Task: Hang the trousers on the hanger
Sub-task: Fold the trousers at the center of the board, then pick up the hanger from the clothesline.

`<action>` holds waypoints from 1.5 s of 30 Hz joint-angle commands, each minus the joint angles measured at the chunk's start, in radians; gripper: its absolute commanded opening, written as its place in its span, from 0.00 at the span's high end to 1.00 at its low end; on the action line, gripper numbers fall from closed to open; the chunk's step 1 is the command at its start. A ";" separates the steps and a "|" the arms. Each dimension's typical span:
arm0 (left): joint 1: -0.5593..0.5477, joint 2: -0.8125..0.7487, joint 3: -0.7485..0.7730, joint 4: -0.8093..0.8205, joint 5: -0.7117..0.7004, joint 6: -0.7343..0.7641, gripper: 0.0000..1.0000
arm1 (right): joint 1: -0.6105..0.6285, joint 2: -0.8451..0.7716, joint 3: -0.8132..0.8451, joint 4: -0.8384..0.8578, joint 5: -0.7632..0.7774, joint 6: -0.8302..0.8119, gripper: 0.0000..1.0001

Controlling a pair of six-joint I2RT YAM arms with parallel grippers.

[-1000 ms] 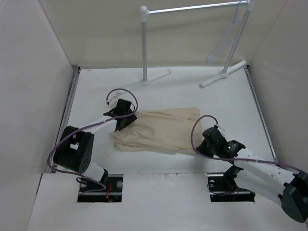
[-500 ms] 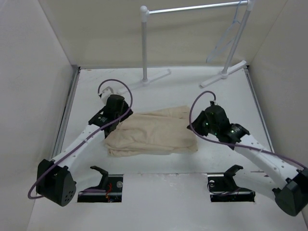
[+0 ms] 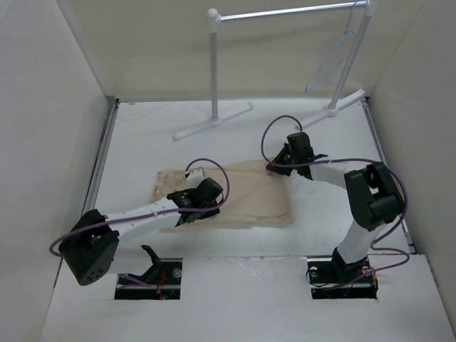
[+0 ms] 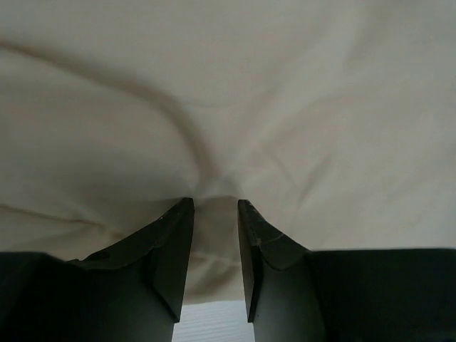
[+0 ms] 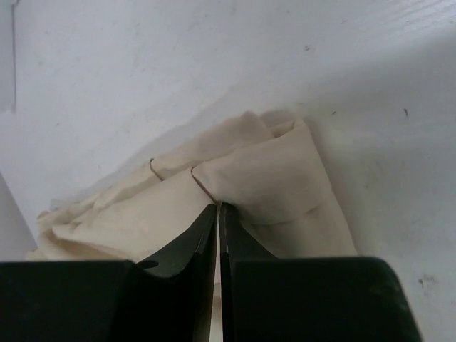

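Note:
The beige trousers (image 3: 249, 192) lie folded and wrinkled on the middle of the white table. My left gripper (image 3: 203, 201) is down on their left half. In the left wrist view its jaws (image 4: 215, 203) stand part open over the cloth (image 4: 285, 107), and creases run into the narrow gap. My right gripper (image 3: 283, 165) is at the trousers' far right corner. In the right wrist view its jaws (image 5: 217, 206) are nearly closed on the folded edge of the cloth (image 5: 271, 178). The thin pale wire hanger (image 3: 333, 60) hangs from the rack's rail at the far right, away from both grippers.
The white rack (image 3: 213, 64), with two thick posts and a top rail, stands at the back of the table. Its feet (image 3: 214, 122) spread across the far surface. Pale walls close in the left, right and back. Two cut-outs (image 3: 149, 274) lie by the near edge.
My left gripper moved from the trousers' far left edge towards me, onto their left half. My right gripper moved further away, to the far right corner. The cloth has shifted and re-bunched.

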 commanded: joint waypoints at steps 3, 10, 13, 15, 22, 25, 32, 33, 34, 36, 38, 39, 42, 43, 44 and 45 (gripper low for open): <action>0.011 -0.083 -0.074 -0.078 -0.042 -0.098 0.67 | 0.004 0.027 0.076 0.062 -0.019 0.047 0.83; 0.023 -0.148 0.029 -0.194 -0.088 -0.062 0.55 | 0.012 -0.271 0.106 -0.130 -0.028 -0.085 0.31; 0.032 -0.168 0.070 -0.194 -0.090 -0.035 0.55 | 0.007 -0.389 0.164 -0.227 -0.031 -0.157 0.33; 0.046 -0.154 0.099 -0.181 -0.076 -0.010 0.60 | -0.047 -0.420 0.246 -0.265 -0.036 -0.180 0.56; 0.063 -0.062 0.216 -0.139 -0.059 0.077 0.86 | -0.296 -0.219 0.708 -0.306 -0.103 -0.225 0.77; 0.069 -0.043 0.240 -0.125 -0.056 0.083 0.85 | -0.353 -0.072 0.949 -0.401 -0.077 -0.283 0.54; 0.097 -0.036 0.245 -0.107 -0.036 0.083 0.76 | -0.402 0.151 1.276 -0.563 -0.039 -0.314 0.38; 0.105 -0.036 0.245 -0.108 -0.030 0.083 0.76 | -0.405 0.172 1.300 -0.582 -0.034 -0.312 0.38; 0.111 -0.036 0.243 -0.107 -0.024 0.083 0.75 | -0.407 0.186 1.307 -0.587 -0.036 -0.312 0.39; 0.123 -0.037 0.242 -0.107 -0.021 0.083 0.74 | -0.407 0.209 1.313 -0.577 -0.057 -0.311 0.44; 0.131 -0.033 0.245 -0.105 -0.019 0.083 0.74 | -0.402 0.220 1.307 -0.543 -0.104 -0.306 0.52; 0.134 -0.028 0.247 -0.105 -0.018 0.083 0.74 | -0.402 0.223 1.304 -0.520 -0.134 -0.301 0.54; 0.131 -0.016 0.250 -0.102 -0.015 0.083 0.74 | -0.402 0.227 1.298 -0.472 -0.189 -0.277 0.70; 0.128 -0.013 0.250 -0.098 -0.015 0.083 0.74 | -0.402 0.224 1.294 -0.462 -0.195 -0.272 0.74; 0.125 -0.011 0.250 -0.095 -0.015 0.082 0.74 | -0.402 0.218 1.293 -0.452 -0.200 -0.274 0.79; 0.120 -0.010 0.250 -0.093 -0.015 0.082 0.74 | -0.402 0.211 1.293 -0.446 -0.203 -0.280 0.82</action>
